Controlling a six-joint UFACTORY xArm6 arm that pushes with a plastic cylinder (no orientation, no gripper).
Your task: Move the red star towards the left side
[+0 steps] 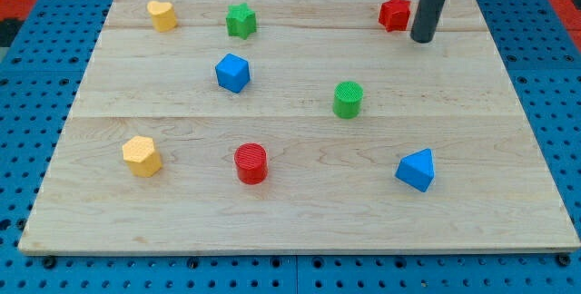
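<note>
The red star (394, 13) lies near the view's top right on the wooden board (300, 230). My tip (422, 39) is the lower end of a dark rod that comes down from the top edge. It stands just to the right of the red star and slightly below it, close to it; I cannot tell if they touch.
A yellow block (162, 14) and a green star (241, 20) lie along the top. A blue cube (232, 73) and a green cylinder (348, 99) sit mid-board. A yellow hexagonal block (142, 156), a red cylinder (251, 163) and a blue triangular block (417, 170) lie lower.
</note>
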